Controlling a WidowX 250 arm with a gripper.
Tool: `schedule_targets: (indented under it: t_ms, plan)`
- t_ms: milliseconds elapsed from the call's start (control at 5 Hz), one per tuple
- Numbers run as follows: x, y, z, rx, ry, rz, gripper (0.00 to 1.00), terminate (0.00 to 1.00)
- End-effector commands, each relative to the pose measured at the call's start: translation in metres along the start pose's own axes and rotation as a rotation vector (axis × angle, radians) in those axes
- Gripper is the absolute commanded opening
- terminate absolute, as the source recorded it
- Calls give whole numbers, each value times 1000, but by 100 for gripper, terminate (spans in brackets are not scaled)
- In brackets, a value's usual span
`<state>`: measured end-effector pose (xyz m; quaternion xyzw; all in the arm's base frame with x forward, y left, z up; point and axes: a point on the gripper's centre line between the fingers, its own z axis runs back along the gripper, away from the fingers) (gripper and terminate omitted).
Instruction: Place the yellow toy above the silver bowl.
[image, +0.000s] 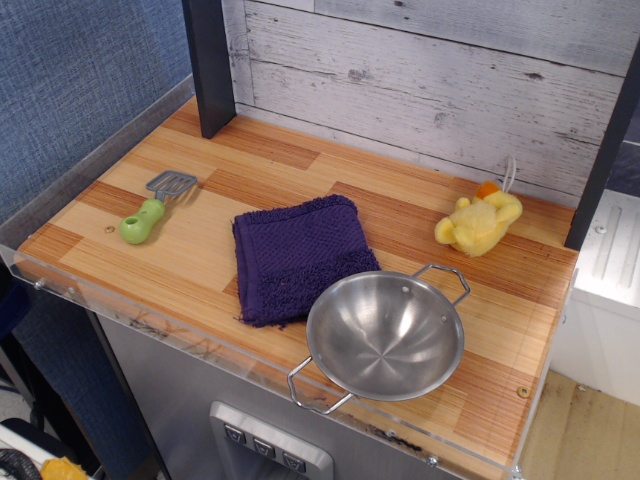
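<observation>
The yellow toy (479, 222), a small plush duck with an orange beak and a white string loop, lies on the wooden counter at the back right, close to the plank wall. The silver bowl (386, 335), shiny and empty with two wire loop handles, sits at the front right near the counter's edge, below the toy in the image. A gap of bare wood separates the two. No gripper or arm shows anywhere in the view.
A folded purple towel (301, 256) lies mid-counter, touching the bowl's left side. A green-handled spatula (153, 207) rests at the left. A dark post (208, 65) stands at the back left, another (603, 155) at the right edge. A clear lip (190, 340) rims the front.
</observation>
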<state>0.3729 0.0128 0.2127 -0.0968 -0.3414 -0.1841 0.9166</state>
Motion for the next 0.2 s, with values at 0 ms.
schedule_targets:
  t_ms: [0]
  plan:
    - [5, -5, 29, 64, -42, -18, 100, 100]
